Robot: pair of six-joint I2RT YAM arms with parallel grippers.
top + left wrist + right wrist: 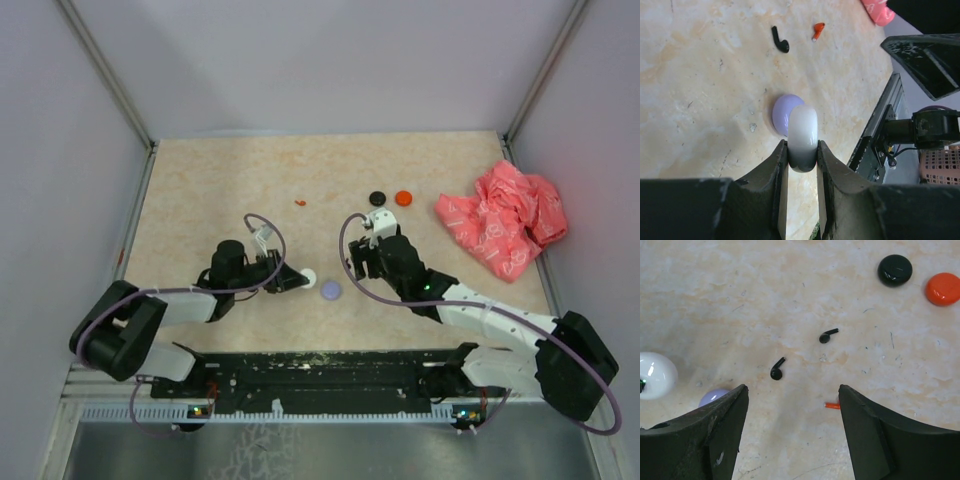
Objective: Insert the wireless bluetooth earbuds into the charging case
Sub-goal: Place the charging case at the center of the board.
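Evidently the left hand (802, 146) is clamped on a glossy white rounded plastic charging case (803, 131), pinching it on edge low over the beige speckled table (200, 180). I take that as setting it down on the table, about to let go, and I can see no open lid from here. The right hand (792, 390) hangs with its fingers apart and nothing between them, over two tiny black stemmed earbuds (777, 370) that lie loose on the table, a little apart from each other. It looks set to drop onto one of them, and the nearer one seems the handier. A small orange-red stemmed earbud (831, 405) peeps out beside the right finger, half hidden by it, and could easily be nudged. A lone red stemmed bit (300, 202) lies toward the far side, left of the middle. Just right of the white case rests a lilac round disc-shaped case (781, 112), close enough to crowd any move there. Beyond the right hand, a black round disc (895, 270) and an orange-red round disc (943, 288) sit side by side. A crumpled pink-red plastic bag (500, 220) is heaped at the far right, well apart from the work. Nothing blocks the way down to the black earbuds; their smallness looks like the real difficulty.
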